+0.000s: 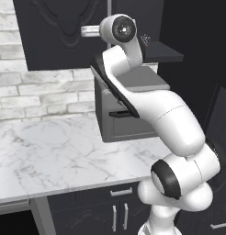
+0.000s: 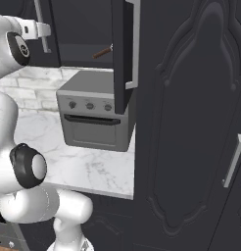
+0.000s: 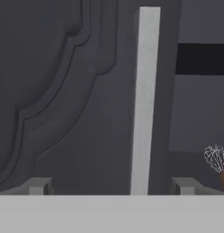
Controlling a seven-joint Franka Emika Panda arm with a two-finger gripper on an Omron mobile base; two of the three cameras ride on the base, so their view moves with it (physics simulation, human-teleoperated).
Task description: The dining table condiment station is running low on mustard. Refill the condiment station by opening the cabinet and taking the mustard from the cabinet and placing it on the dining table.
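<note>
Marble counter (image 1: pixel 50 151), brick wall behind | no readable writing | cabinet (image 3: pixel 63 91) up on wall: black, ornate panels, silver bar handle (image 3: pixel 145 100), right door ajar | gripper (image 3: pixel 111 186) fingers spread, straddling handle, grasping nothing | whisk (image 3: pixel 216 158) inside

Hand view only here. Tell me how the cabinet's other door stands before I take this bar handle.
Observer: The right door is swung out, edge-on in the right base view, above the toaster oven.
Operator: Report what lies below the door in front of me.
Observer: A marble counter against a white brick wall, under the shut left door.
Operator: Describe the arm.
Observer: It rises in front of the toaster oven to the open hand.
</note>
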